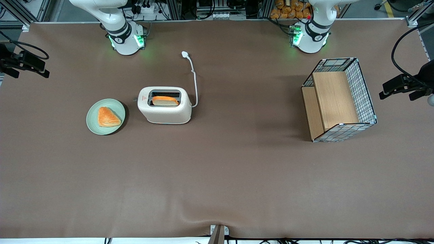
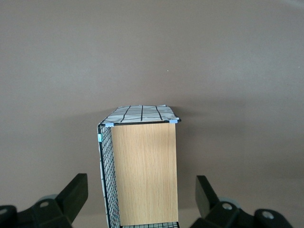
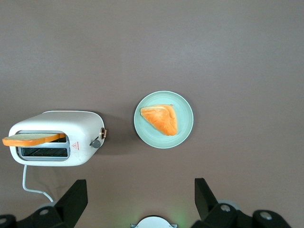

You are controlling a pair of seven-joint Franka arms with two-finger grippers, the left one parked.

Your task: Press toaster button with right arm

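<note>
My slim black two-finger gripper (image 3: 141, 199) hangs high above the brown table (image 1: 217, 176) with its jaws spread wide and nothing between them, one dark finger (image 3: 76, 197) on each flank of my wrist view. Well below me, and clear of both fingers, stands the cream-white rounded two-slot toaster (image 3: 57, 137), apart from my jaws and not touched by them. The small grey toaster button (image 3: 96, 143) sticks out of the toaster's narrow end that faces the plate, with a small brownish round knob (image 3: 103, 133) just beside it on the same end. A small red triangle mark (image 3: 74, 146) is printed on the toaster's top near that end; any lettering by it is too small to read. An orange-crusted slice of bread (image 3: 32, 139) stands in one slot, the one nearer the front camera. The toaster's white cord with plug (image 1: 192, 76) trails off its other end toward the arm bases. Beside the button end sits a pale green round plate (image 3: 185, 128) carrying a golden triangular pastry (image 3: 160, 118). Toward the parked arm's end of the table lies a black wire-mesh basket with wooden panels (image 1: 339, 100).
</note>
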